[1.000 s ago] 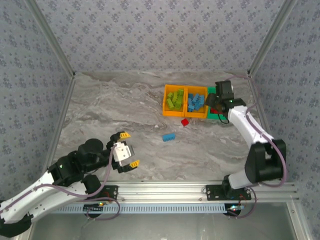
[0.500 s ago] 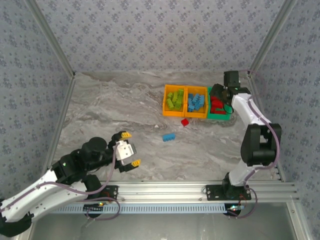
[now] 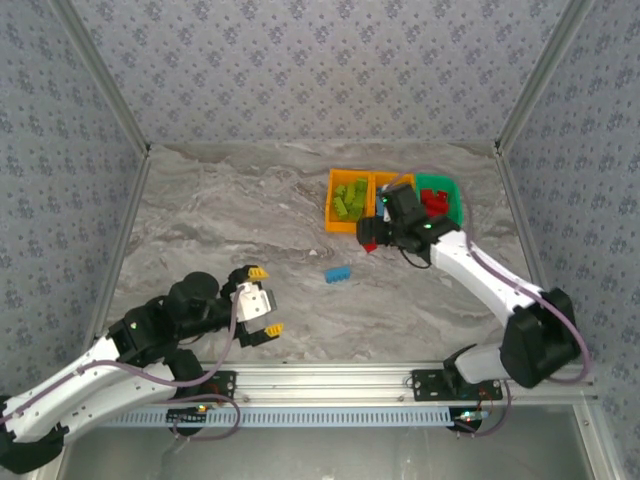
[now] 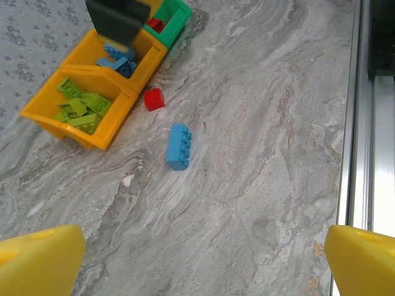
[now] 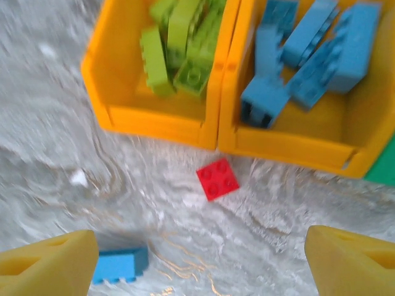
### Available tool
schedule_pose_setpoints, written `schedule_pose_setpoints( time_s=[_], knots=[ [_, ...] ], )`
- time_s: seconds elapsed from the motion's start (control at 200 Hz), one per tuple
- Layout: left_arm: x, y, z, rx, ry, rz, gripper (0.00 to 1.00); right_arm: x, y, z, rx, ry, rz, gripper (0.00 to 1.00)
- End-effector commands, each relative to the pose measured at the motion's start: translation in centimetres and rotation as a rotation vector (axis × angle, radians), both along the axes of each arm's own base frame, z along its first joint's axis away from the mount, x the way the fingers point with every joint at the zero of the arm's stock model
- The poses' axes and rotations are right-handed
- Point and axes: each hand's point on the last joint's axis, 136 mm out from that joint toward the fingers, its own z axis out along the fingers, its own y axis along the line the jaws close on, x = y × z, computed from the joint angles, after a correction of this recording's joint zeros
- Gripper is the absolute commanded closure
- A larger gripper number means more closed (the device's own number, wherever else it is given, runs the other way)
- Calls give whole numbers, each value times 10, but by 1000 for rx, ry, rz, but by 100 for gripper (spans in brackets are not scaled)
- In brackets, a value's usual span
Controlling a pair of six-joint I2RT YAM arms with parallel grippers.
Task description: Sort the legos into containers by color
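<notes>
We start with the marble table (image 3: 230,200), which carries all three containers at its far right. The right arm (image 3: 480,275) has made the big move: a second ago it was reaching over the green bin (image 3: 457,200), and it has since swung left and nearer, so its head now hangs above the near wall of the middle orange bin (image 5: 290,151). The left arm (image 3: 120,350) has barely shifted and waits high at the near left. The left orange bin (image 3: 331,200) holds lime bricks (image 5: 182,43), the middle one light blue bricks (image 5: 315,55), and the green bin red bricks (image 3: 433,200), so we judge the sorting nearly done. The right gripper (image 5: 200,264) is spread wide with nothing between its fingers; we read that as the arm coming back from the green bin for another piece. The left gripper (image 3: 264,300) is likewise wide and empty, well apart from any brick. Two pieces are left on the table: a loose red brick (image 5: 217,179) just in front of the seam between the two orange bins, directly ahead of the right gripper's spread fingers, and a loose blue brick (image 4: 179,146) a little nearer to us. We expect the red one to be the next pick, bound for the green bin
</notes>
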Motion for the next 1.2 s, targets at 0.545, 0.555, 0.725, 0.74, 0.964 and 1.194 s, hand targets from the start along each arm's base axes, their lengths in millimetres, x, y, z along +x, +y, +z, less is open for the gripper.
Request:
schedule_pose_setpoints(
  time_s=[0.545, 0.555, 0.725, 0.74, 0.964, 1.194],
  knots=[
    [0, 1, -4, 23, 2, -8, 1, 54, 13, -115, -152, 226, 30, 41],
    [0, 1, -4, 23, 1, -8, 1, 54, 13, -116, -152, 227, 29, 41],
    [2, 2, -3, 23, -4, -1, 1, 42, 12, -119, -155, 242, 25, 47],
    [2, 2, -4, 24, -3, -2, 1, 41, 12, -120, -156, 243, 25, 48],
    [2, 2, -2, 20, -5, 2, 1, 18, 2, -117, -150, 250, 8, 58],
    [2, 3, -1, 13, -6, 5, 1, 9, -14, -59, -110, 101, -49, 65]
  ],
)
